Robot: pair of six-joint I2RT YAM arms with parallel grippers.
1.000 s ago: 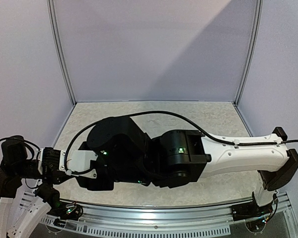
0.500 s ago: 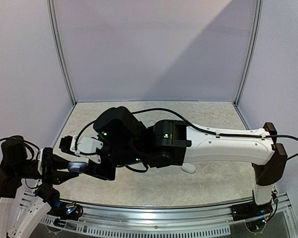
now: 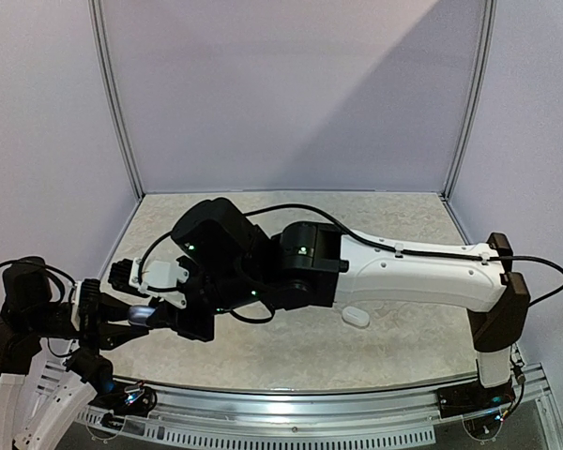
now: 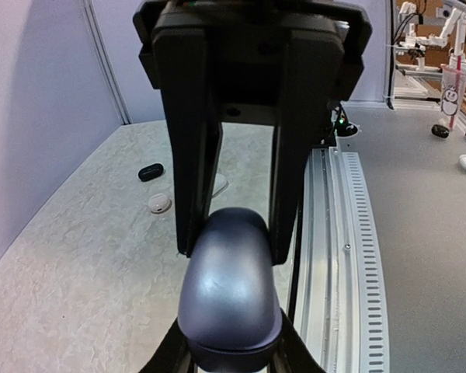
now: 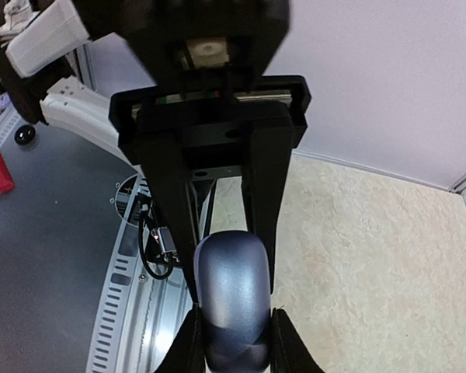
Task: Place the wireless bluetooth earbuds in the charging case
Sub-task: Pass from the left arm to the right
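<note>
Left wrist: L pincer (image 4: 231,351) & R pincer (image 4: 234,237) on grey-blue case (image 4: 229,291), opp. ends.

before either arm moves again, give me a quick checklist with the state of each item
1. Grip of the left hand on the grey-lavender case: ok, its fingers flank one end.
2. Grip of the right hand on the same case: ok, its fingers flank the other end.
3. Case lid open for insertion: not ok, it looks closed.
4. An earbud held and ready: not ok, both hands are taken up by the case.
5. Loose pieces located: ok, a black piece and a white piece lie on the table.
6. Case empty inside: cannot tell.
</note>
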